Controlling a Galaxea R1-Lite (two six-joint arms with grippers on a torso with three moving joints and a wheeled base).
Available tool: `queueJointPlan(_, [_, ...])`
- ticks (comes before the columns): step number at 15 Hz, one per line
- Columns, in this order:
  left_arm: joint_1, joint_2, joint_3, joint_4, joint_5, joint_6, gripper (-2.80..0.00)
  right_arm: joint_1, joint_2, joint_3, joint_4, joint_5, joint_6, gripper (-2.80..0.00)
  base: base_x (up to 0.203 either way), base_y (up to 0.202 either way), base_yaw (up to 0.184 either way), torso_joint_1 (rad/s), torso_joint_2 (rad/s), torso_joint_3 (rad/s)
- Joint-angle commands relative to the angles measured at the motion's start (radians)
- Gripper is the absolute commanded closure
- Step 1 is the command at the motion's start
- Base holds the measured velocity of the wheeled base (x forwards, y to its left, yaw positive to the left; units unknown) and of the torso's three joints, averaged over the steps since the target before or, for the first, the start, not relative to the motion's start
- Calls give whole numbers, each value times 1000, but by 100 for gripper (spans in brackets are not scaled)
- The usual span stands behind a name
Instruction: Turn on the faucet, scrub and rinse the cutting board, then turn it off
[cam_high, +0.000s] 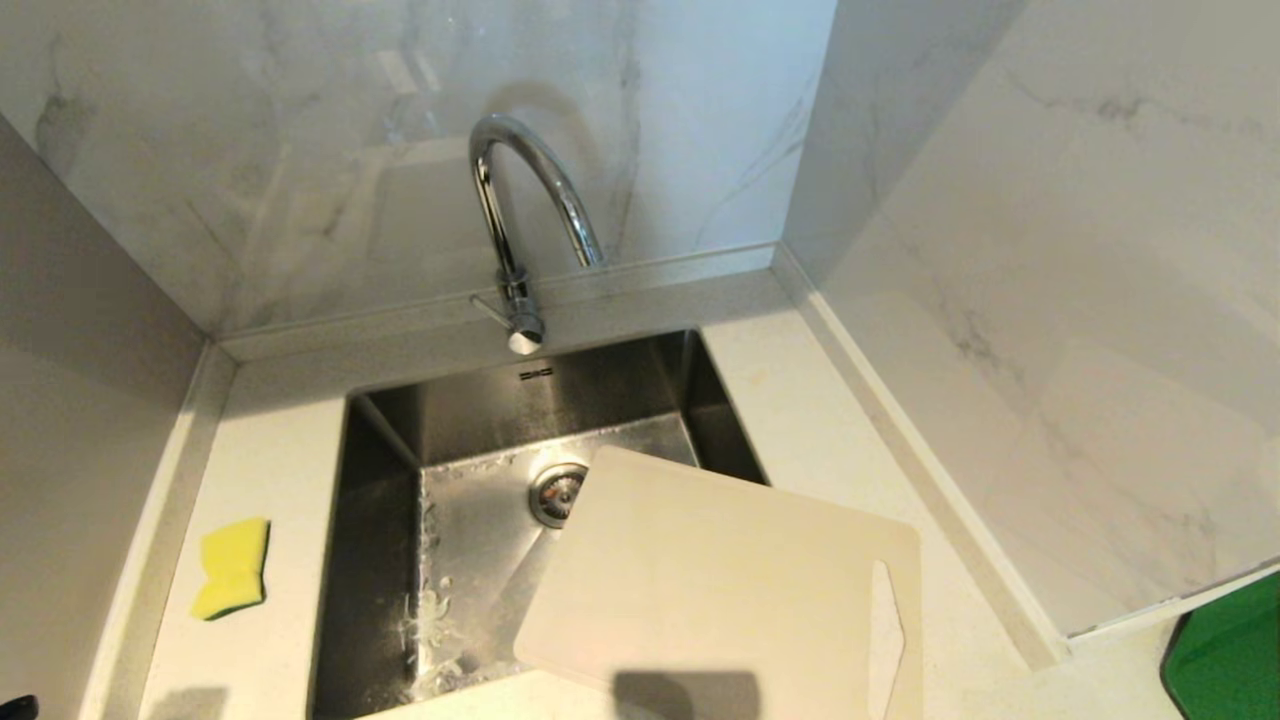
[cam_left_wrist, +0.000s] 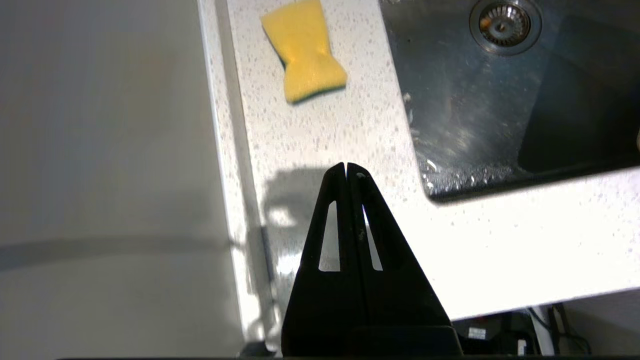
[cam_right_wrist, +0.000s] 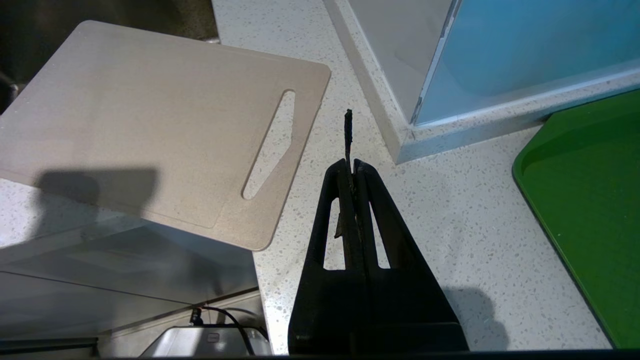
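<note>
Cream cutting board (cam_high: 720, 580) lies tilted across the sink's (cam_high: 380, 560) right corner, below the faucet (cam_high: 515, 215). Left gripper (cam_left_wrist: 347, 170), fingers pressed together, hovers near a sponge (cam_left_wrist: 305, 50). Right gripper (cam_right_wrist: 352, 162), likewise closed, hovers beside the board.

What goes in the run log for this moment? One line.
faucet: no water seen | cutting board: across sink corner | sponge: on counter | both grippers shut, empty

Left gripper (cam_left_wrist: 346, 172), right gripper (cam_right_wrist: 353, 167): black tapered slotted jaws.
</note>
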Motion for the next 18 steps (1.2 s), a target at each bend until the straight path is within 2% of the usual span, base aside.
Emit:
queueJointPlan(1, [3, -91, 34, 43, -4, -2, 0, 0, -2, 2, 0, 0, 1, 0, 0, 0, 0, 0, 0, 0])
queueJointPlan(6, [45, -207, 35, 193, -34, -7, 0, 0, -2, 2, 0, 0, 0, 0, 0, 0, 0, 0, 0, 0])
queueJointPlan(10, [50, -315, 33, 307, -63, -2, 0, 0, -2, 2, 0, 0, 0, 0, 0, 0, 0, 0, 0, 0])
queueJointPlan(15, [39, -447, 30, 317, -64, 0, 0, 0, -2, 2, 0, 0, 0, 0, 0, 0, 0, 0, 0, 0])
queueJointPlan(18, [1, -543, 29, 322, -66, 4, 0, 0, -2, 2, 0, 0, 0, 0, 0, 0, 0, 0, 0, 0])
